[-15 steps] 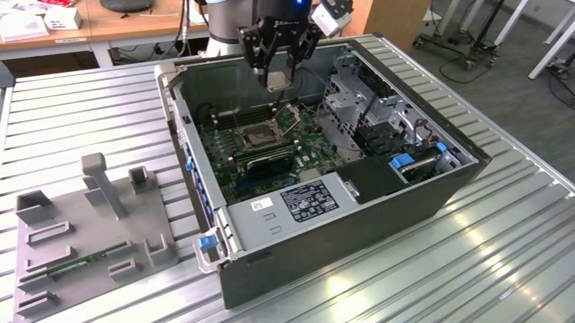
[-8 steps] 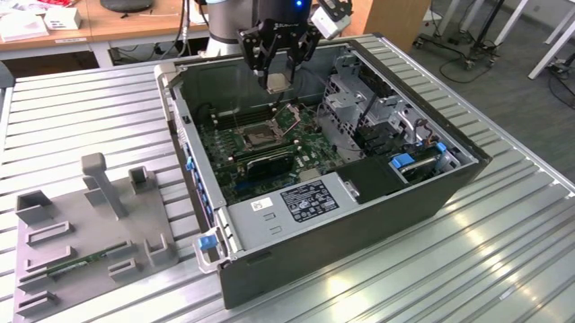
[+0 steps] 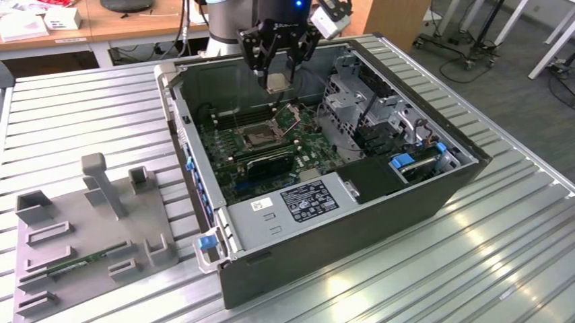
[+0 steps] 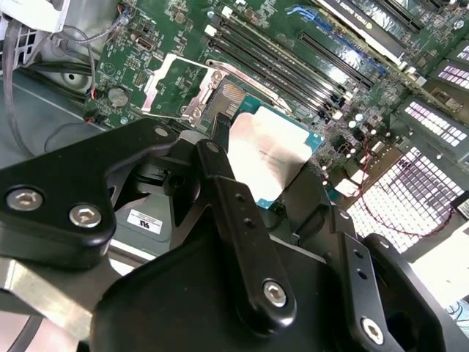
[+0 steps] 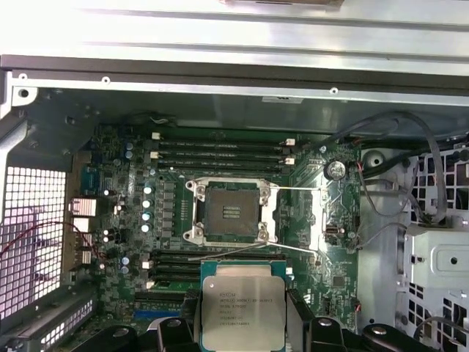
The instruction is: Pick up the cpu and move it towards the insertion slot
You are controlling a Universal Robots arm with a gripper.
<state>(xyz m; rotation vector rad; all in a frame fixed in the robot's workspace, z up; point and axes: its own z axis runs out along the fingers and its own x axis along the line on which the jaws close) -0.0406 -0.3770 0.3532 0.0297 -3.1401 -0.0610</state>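
A black robot gripper (image 3: 276, 73) hangs above an open dark grey computer case (image 3: 359, 222) lying on its side on a ribbed metal table (image 3: 81, 114). Its jaws pinch a small flat square cpu (image 3: 277, 82) with a pale silver metal face and a blue-green rim, holding it by two opposite edges.

In the first wrist view the cpu (image 5: 240, 314) is held flat, face up to the camera, clear of the green circuit board (image 5: 139, 242) and offset to one side of the insertion slot (image 5: 231, 213), a square socket with a dark centre and silver metal frame. A thin wire lever (image 5: 234, 251) lies between the two. In the second wrist view the cpu (image 4: 267, 155) sits between the black fingers (image 4: 242, 220), with the socket's raised silver frame (image 4: 179, 88) beyond it.

The chip looks light, stiff and smooth, so it could slip in a loose grip. Its underside contacts are likely fragile; the bare side edges seem the safest place to hold.

On the table beside the case stands a grey moulded parts holder (image 3: 90, 235).
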